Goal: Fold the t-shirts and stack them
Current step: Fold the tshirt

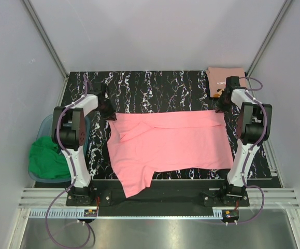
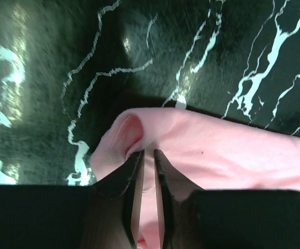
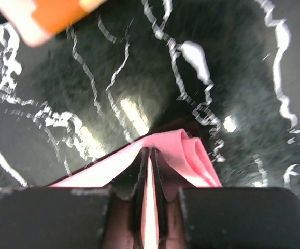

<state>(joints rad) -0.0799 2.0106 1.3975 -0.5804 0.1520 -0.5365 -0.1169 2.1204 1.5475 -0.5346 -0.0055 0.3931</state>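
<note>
The bright pink t-shirt [image 1: 168,144] lies spread across the black marbled table, a sleeve hanging toward the near left. My left gripper [image 1: 108,113] is just opening at its far left corner; the left wrist view shows pink cloth [image 2: 206,155] in a small gap between the fingers [image 2: 131,176]. My right gripper [image 1: 219,108] is shut on the far right corner; the right wrist view shows bunched pink cloth [image 3: 188,150] between the fingers [image 3: 160,176]. The salmon t-shirt [image 1: 223,79] with white lettering lies folded at the far right corner, just behind the right gripper.
A blue bin [image 1: 46,127] holding green cloth [image 1: 48,158] stands off the table's left edge beside the left arm. The orange print of the salmon shirt [image 3: 51,15] shows at the top left of the right wrist view. Grey walls enclose the table.
</note>
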